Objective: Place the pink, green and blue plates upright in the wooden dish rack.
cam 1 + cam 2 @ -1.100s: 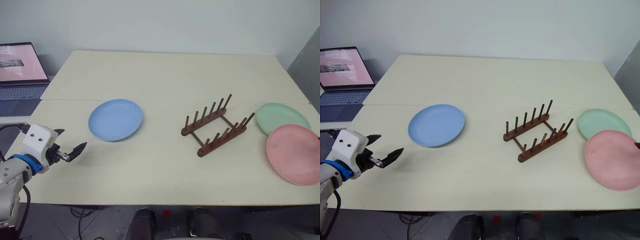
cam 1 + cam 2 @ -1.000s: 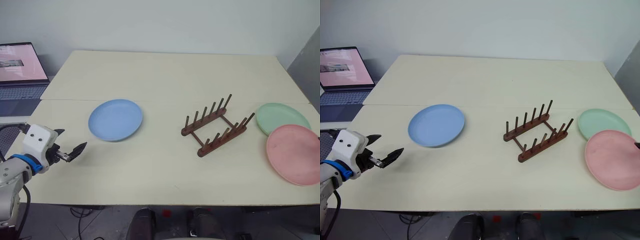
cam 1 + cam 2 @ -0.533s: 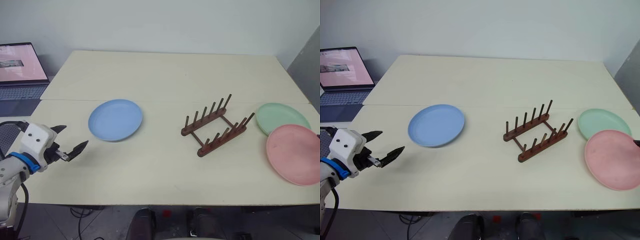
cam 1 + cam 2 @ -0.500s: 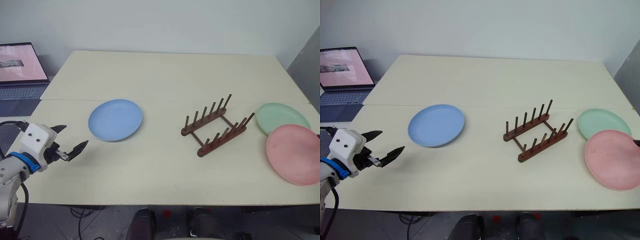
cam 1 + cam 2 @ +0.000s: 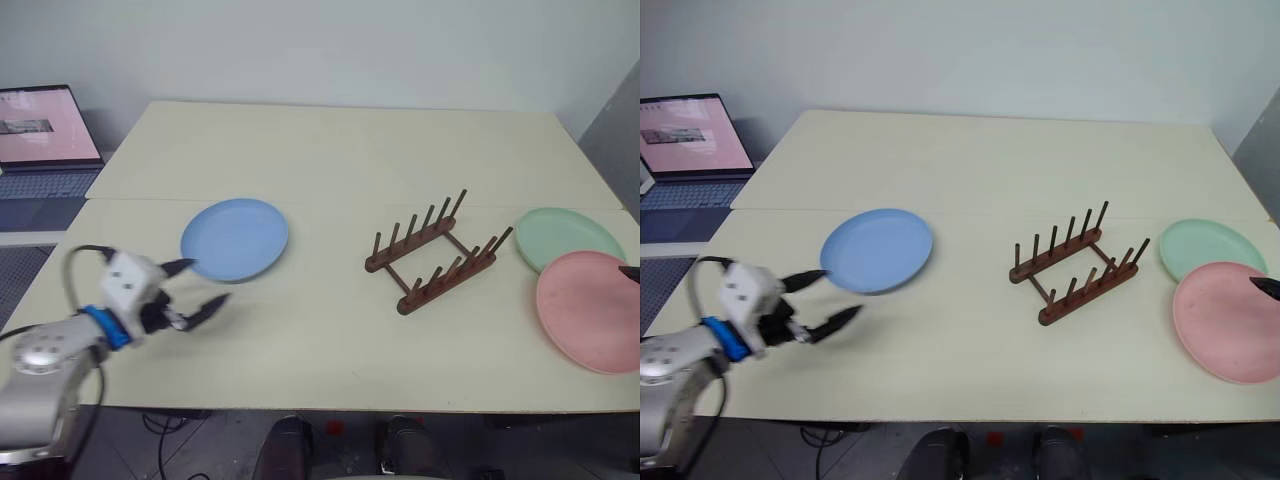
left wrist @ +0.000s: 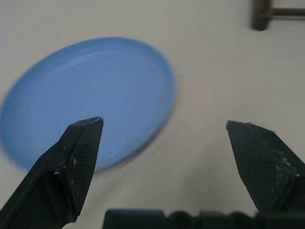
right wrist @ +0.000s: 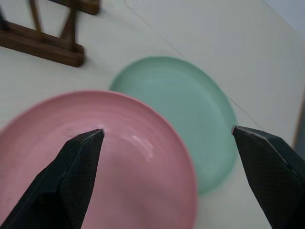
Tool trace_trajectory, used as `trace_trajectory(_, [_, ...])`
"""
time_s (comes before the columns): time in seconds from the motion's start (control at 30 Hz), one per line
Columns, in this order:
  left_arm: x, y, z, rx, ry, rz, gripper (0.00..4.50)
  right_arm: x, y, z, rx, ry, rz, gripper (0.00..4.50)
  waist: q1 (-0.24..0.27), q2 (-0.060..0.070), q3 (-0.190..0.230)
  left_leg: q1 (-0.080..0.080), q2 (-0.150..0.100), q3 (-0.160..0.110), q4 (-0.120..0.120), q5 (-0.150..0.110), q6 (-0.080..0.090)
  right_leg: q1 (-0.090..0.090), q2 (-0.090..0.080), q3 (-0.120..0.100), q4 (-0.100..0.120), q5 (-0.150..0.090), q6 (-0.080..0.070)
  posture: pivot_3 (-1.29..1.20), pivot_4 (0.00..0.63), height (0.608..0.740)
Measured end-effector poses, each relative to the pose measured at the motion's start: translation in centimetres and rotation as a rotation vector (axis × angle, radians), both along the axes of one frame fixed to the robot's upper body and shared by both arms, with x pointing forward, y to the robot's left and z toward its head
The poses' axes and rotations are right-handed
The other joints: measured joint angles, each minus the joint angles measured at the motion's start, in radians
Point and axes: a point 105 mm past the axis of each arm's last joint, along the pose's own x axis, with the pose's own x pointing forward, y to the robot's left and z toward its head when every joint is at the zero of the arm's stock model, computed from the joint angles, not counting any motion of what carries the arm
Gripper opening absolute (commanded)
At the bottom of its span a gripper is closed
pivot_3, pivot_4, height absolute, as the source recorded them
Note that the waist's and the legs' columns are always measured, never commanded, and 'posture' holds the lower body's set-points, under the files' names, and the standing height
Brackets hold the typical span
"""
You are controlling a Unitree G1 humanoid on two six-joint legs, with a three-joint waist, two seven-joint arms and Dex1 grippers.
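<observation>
Three plates lie flat on surface (image 5: 330,150): blue plate (image 5: 235,239) nr my left end effector (image 5: 196,288), fingers apart; pink plate (image 5: 590,310) overlaps green plate (image 5: 565,234) by my right end effector (image 7: 167,143), also apart. Wooden dish rack (image 5: 437,253) sits empty between.

Three plates (image 5: 234,239), one rack (image 5: 435,254), one laptop (image 5: 45,130)

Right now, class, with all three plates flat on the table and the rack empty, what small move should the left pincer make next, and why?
Probably ease the left pincer forward to the near rim of the round light blue plastic plate. Its fingers stand open just short of that rim, the plate lies flat and free, and the dark brown wooden peg rack holds nothing yet.
</observation>
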Motion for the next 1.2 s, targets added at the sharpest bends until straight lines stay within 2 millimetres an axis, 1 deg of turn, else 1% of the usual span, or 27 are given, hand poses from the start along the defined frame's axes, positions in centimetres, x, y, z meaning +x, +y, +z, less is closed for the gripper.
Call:
trace_trajectory(0.07, [0.0,-3.3,-0.6,-0.053,0.020,-0.083,4.49,-0.7,2.1,0.0,0.017,0.041,0.072,4.50,0.003,0.000,0.000,0.000,0.000,0.000,0.001,0.000,0.000,0.001,0.001,0.000,0.000,0.000,0.001,0.00,0.150,0.740])
trace_trajectory(0.1, [0.1,-4.6,-0.7,-0.072,0.025,-0.116,4.49,-1.0,3.1,-0.1,0.028,0.061,0.105,4.50,0.004,0.000,0.000,0.001,-0.001,-0.001,0.001,0.000,0.000,0.001,0.001,0.000,0.000,-0.002,0.004,0.00,0.150,0.740])
trace_trajectory(0.17, [0.2,-7.9,-1.4,-0.124,0.053,-0.194,4.49,-1.6,6.7,-0.2,0.062,0.093,0.219,4.50,0.008,0.001,0.000,0.002,-0.001,-0.002,0.002,0.000,0.000,0.003,0.002,-0.001,0.001,-0.002,0.005,0.00,0.150,0.740])
trace_trajectory(0.23, [0.1,-9.8,-1.9,-0.140,0.071,-0.241,4.49,-2.0,8.5,0.0,0.079,0.112,0.272,4.50,0.006,0.001,0.000,0.003,-0.001,-0.003,0.002,0.000,0.000,0.003,0.003,0.000,0.001,-0.001,0.005,0.00,0.150,0.740])
trace_trajectory(0.33, [0.9,-12.5,-2.6,-0.160,0.079,-0.285,4.49,-2.8,11.7,0.5,0.107,0.132,0.357,4.50,0.009,0.001,-0.001,0.003,-0.002,-0.004,0.003,0.000,0.000,0.003,0.004,0.000,0.001,-0.001,0.005,0.00,0.150,0.740])
trace_trajectory(0.43, [1.4,-14.8,-3.9,-0.166,0.110,-0.315,4.49,-3.5,13.9,0.6,0.126,0.154,0.411,4.50,0.013,0.000,-0.001,0.002,-0.003,-0.004,0.003,0.000,0.000,0.003,0.004,0.001,0.000,-0.001,0.005,0.00,0.150,0.740])
trace_trajectory(0.53, [1.5,-17.1,-5.4,-0.177,0.152,-0.355,4.49,-4.1,15.2,0.2,0.165,0.179,0.430,4.50,0.019,0.000,-0.001,0.000,-0.003,-0.004,0.003,0.000,0.000,0.003,0.004,0.000,-0.002,-0.001,0.005,0.00,0.150,0.740])
trace_trajectory(0.6, [2.0,-18.7,-5.8,-0.182,0.144,-0.368,4.49,-4.4,15.8,-0.3,0.189,0.191,0.434,4.50,0.021,-0.001,0.000,0.000,-0.003,-0.004,0.004,0.000,0.000,0.003,0.004,-0.001,-0.002,-0.001,0.005,0.00,0.150,0.740])
trace_trajectory(0.7, [2.9,-20.6,-5.8,-0.178,0.107,-0.374,4.49,-4.8,16.4,-1.3,0.204,0.225,0.437,4.50,0.021,-0.001,0.000,0.000,-0.003,-0.004,0.004,0.000,0.000,0.003,0.004,-0.002,-0.002,-0.001,0.005,0.00,0.150,0.740])
trace_trajectory(0.8, [2.8,-22.3,-6.3,-0.180,0.101,-0.393,4.49,-5.3,16.5,-1.9,0.207,0.256,0.432,4.50,0.020,-0.001,0.000,0.000,-0.003,-0.005,0.004,0.000,0.000,0.003,0.004,-0.002,-0.002,-0.001,0.005,0.00,0.150,0.740])
trace_trajectory(0.9, [2.3,-24.0,-6.8,-0.187,0.109,-0.420,4.49,-5.3,16.7,-1.9,0.208,0.256,0.434,4.50,0.019,-0.001,0.000,0.000,-0.003,-0.005,0.004,0.000,0.000,0.003,0.004,-0.002,-0.001,-0.001,0.005,0.00,0.150,0.740])
trace_trajectory(1.0, [2.1,-25.7,-6.8,-0.200,0.104,-0.444,4.49,-5.4,16.8,-1.9,0.209,0.255,0.433,4.50,0.020,-0.001,0.000,-0.001,-0.003,-0.006,0.005,0.000,0.000,0.004,0.004,-0.004,-0.001,-0.001,0.005,0.00,0.150,0.740])
trace_trajectory(1.07, [2.3,-26.2,-6.9,-0.201,0.101,-0.440,4.49,-5.4,16.7,-2.0,0.210,0.258,0.430,4.50,0.020,-0.002,0.000,-0.001,-0.003,-0.006,0.006,0.000,0.000,0.004,0.004,-0.004,-0.001,-0.001,0.005,0.00,0.150,0.740])
trace_trajectory(1.17, [2.7,-26.4,-6.9,-0.192,0.089,-0.432,3.90,-5.4,16.7,-2.0,0.212,0.261,0.425,4.50,0.020,-0.001,0.000,-0.001,-0.003,-0.007,0.006,0.000,0.000,0.004,0.004,-0.004,-0.001,-0.001,0.005,0.00,0.150,0.740])
trace_trajectory(1.2, [2.7,-26.4,-6.9,-0.192,0.087,-0.428,3.61,-5.4,16.7,-2.0,0.212,0.261,0.424,4.50,0.020,-0.001,0.000,-0.001,-0.003,-0.007,0.006,0.000,0.000,0.004,0.004,-0.004,-0.001,-0.001,0.005,0.00,0.150,0.740])
